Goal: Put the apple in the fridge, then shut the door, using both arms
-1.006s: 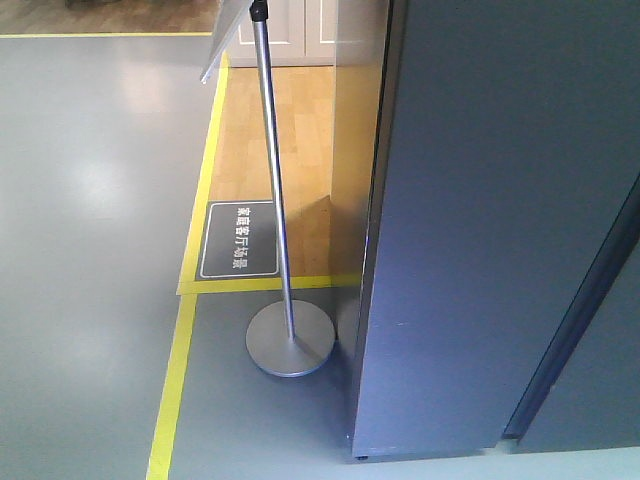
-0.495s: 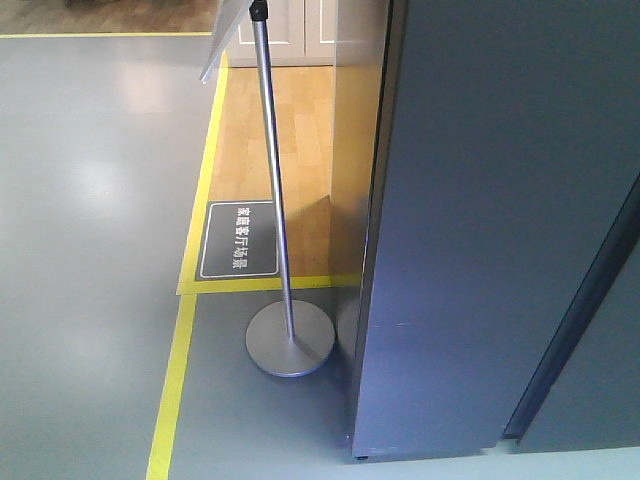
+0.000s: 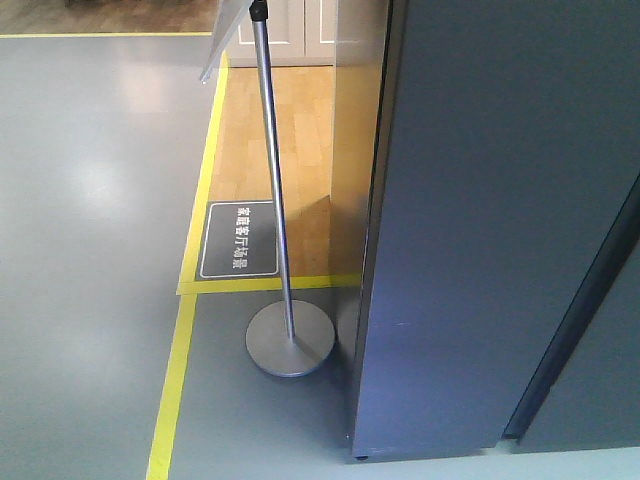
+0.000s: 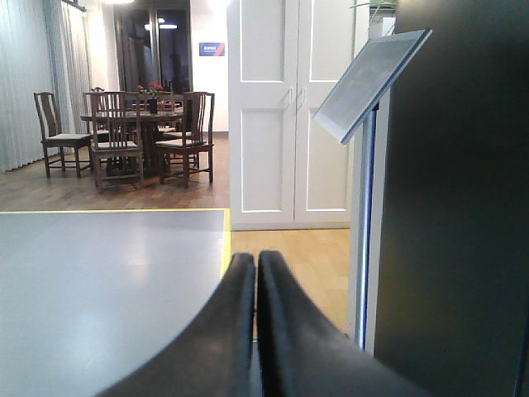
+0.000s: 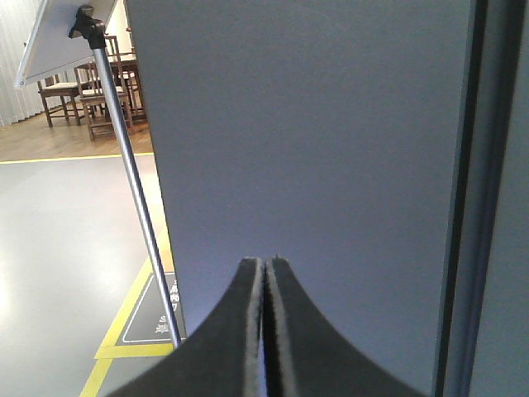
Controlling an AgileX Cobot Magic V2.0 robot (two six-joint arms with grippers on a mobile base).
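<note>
Now, fridge: the fridge fills the right half of the front view as a tall dark grey block standing on the grey floor; its lower front corner sits at the bottom edge of that view.
Door: a dark slanted seam runs down the right side of the front view between two grey panels; which panel is the door, and whether it is fully shut, I cannot tell.
Floor: grey, with yellow tape lines bordering a wooden patch just left of the fridge — a dark floor label lies inside that patch.
Sign stand: a metal pole rises from a round base just beside the fridge's left edge, carrying a tilted board at the top.
Left gripper: the left gripper has its black fingers pressed together with nothing between them, pointing past the fridge's left side.
Right gripper: the right gripper is clenched on nothing — its tips are well short of the flat grey fridge face, touching nothing.
Apple: not visible in any view.
</note>
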